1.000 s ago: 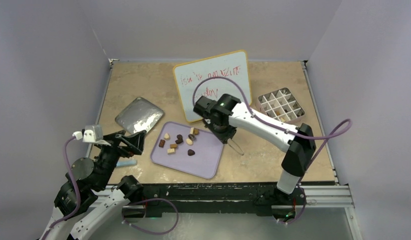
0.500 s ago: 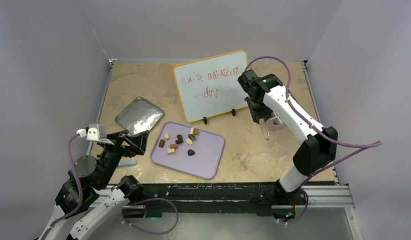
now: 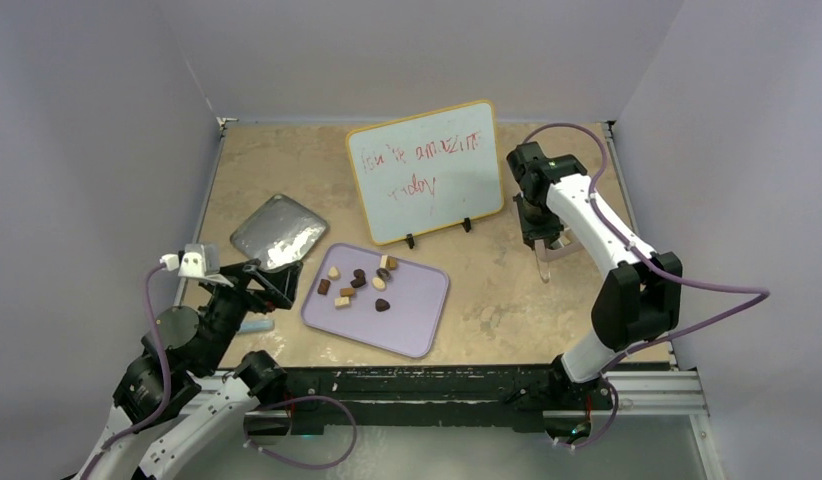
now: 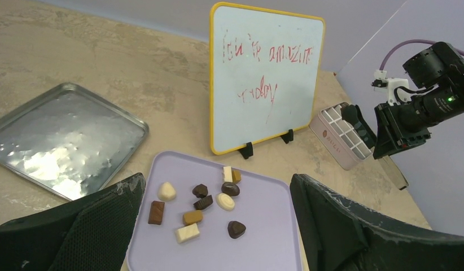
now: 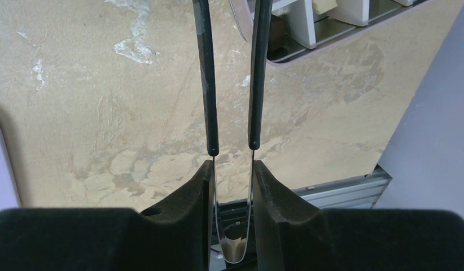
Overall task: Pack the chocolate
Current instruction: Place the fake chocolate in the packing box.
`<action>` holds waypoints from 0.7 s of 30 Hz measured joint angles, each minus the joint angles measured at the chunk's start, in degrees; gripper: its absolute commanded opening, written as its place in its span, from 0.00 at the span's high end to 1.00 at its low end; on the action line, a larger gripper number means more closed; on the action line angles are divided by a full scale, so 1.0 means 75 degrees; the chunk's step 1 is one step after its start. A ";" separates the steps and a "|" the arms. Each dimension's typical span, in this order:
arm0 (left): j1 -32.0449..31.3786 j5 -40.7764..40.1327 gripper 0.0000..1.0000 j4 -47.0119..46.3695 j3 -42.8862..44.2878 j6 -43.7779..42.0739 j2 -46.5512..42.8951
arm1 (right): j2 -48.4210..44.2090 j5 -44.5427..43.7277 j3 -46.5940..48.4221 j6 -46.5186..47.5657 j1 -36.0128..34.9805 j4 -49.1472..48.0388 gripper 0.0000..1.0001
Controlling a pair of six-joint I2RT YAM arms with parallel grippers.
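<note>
Several pieces of chocolate (image 3: 357,284), dark brown, tan and cream, lie loose on the lavender tray (image 3: 412,310); the left wrist view shows the chocolate (image 4: 204,202) close up on that tray (image 4: 269,237). My left gripper (image 3: 267,285) hangs open at the tray's left edge, with nothing between its wide fingers (image 4: 105,217). My right gripper (image 5: 232,166) is shut on metal tongs (image 5: 206,84) beside the pale pink gridded box (image 5: 331,22), whose cells hold a few pieces. The tongs' tips are out of view. The right arm hides most of the box (image 3: 560,249) from above.
A yellow-framed whiteboard (image 3: 427,170) stands upright at the back middle. A silver metal tray (image 3: 279,232) lies at the left. A small light blue object (image 3: 253,325) sits by the left arm. Enclosure walls close in on both sides.
My right arm has swung with the tongs from the lavender tray's right side across to the gridded box. The left arm has barely shifted.
</note>
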State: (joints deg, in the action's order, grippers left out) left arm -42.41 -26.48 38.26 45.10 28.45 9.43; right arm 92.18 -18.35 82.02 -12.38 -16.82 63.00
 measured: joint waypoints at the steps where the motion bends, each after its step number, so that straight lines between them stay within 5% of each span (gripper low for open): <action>1: 0.0000 0.0020 0.00 0.0000 0.0000 0.0000 0.0029 | 0.0009 0.0015 -0.0035 0.0006 0.0017 -0.0035 0.76; 21: 0.0000 0.0070 0.00 0.0000 0.0000 0.0000 0.0128 | 0.0015 0.0189 -0.0583 0.0093 0.0350 -0.0481 0.67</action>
State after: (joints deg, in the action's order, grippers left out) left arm -42.41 -25.96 38.26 45.10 28.45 10.39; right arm 92.29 -16.93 77.65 -11.68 -14.20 59.40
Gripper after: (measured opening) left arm 0.996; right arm 0.311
